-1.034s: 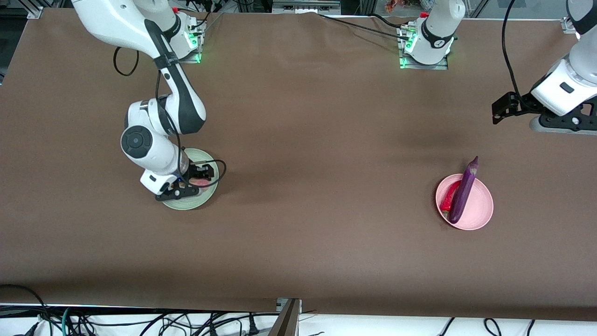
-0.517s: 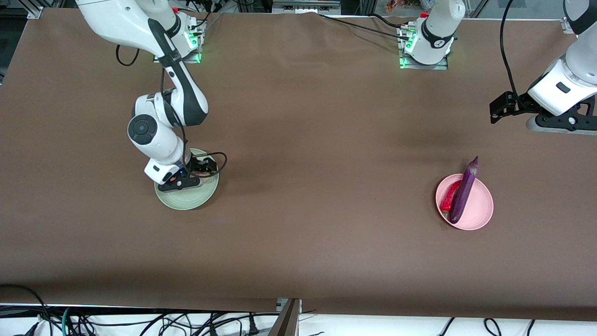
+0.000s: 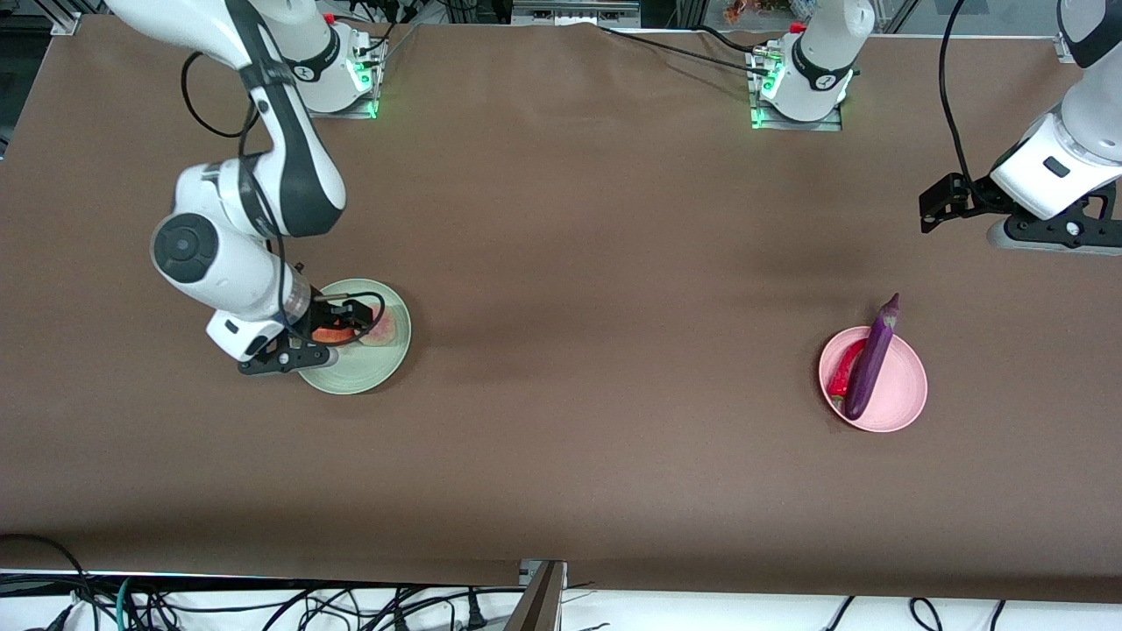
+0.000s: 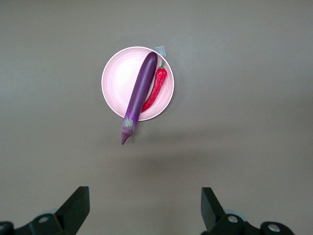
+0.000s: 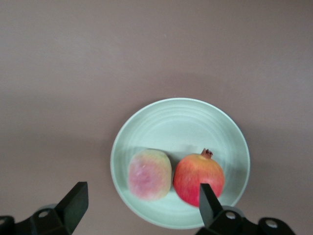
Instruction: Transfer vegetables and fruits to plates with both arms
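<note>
Two fruits lie side by side on the pale green plate point(image 3: 359, 372) point(image 5: 180, 117). One is a red-yellow pomegranate-like fruit point(image 5: 198, 178) point(image 3: 331, 334). The other is a pale greenish fruit with a pink blush point(image 5: 149, 174) point(image 3: 384, 329). My right gripper point(image 3: 289, 358) point(image 5: 142, 204) hangs open over the plate's edge toward the right arm's end, holding nothing. The purple eggplant point(image 3: 870, 359) point(image 4: 139, 95) and the red chili point(image 3: 843, 368) point(image 4: 155, 90) rest on the pink plate point(image 3: 903, 386) point(image 4: 117, 83). The eggplant's stem end sticks out past the rim. My left gripper point(image 3: 1043, 230) point(image 4: 145, 205) waits open, high above bare table at the left arm's end.
Brown cloth covers the table. Both arm bases stand along the edge farthest from the front camera. Cables hang from the arms and lie below the edge nearest that camera. A small pale tag point(image 4: 160, 50) lies by the pink plate's rim.
My right gripper has lifted off the green plate and drawn back toward the right arm's end, leaving both fruits there. The left arm has barely shifted.
</note>
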{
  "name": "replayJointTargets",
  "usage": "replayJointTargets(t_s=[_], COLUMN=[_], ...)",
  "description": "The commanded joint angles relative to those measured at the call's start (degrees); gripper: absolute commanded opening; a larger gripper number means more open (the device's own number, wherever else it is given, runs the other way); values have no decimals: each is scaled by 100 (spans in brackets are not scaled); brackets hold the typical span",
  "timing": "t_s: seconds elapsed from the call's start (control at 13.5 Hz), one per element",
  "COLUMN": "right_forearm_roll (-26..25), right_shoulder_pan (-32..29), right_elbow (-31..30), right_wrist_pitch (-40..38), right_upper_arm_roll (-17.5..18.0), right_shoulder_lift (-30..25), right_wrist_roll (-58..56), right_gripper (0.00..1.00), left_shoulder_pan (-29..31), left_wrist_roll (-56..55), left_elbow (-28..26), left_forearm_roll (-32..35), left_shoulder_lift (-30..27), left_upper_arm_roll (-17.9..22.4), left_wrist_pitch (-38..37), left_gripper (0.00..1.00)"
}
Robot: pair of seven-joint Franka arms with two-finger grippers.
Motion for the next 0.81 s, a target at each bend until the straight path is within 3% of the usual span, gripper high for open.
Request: replayJointTargets(t_s=[0.0,0.22,0.37,0.74], right_forearm_roll=[-81,-265,-467,-512], right_shoulder_pan=[-5,-5,-5,-40], right_elbow=[-15,143,380,680], right_wrist_pitch=[-980,-2125,-2582,-2699], right_upper_arm_roll=[-81,-266,-275,-292], right_shoulder_lift=[-902,-1562,-1696,-1626], right_wrist_roll=[83,91,83,74], right_gripper=[100,100,100,100], left_shoulder_pan=[-8,-8,-8,-16], left_wrist_roll=[54,63,54,46], left_elbow=[41,50,50,50], left_forearm_roll=[96,96,96,96], left_shoulder_lift=[16,17,25,25], left_upper_arm_roll=[6,-2,6,-2], left_wrist_pitch=[-88,-88,-88,-88], left_gripper=[100,100,100,100])
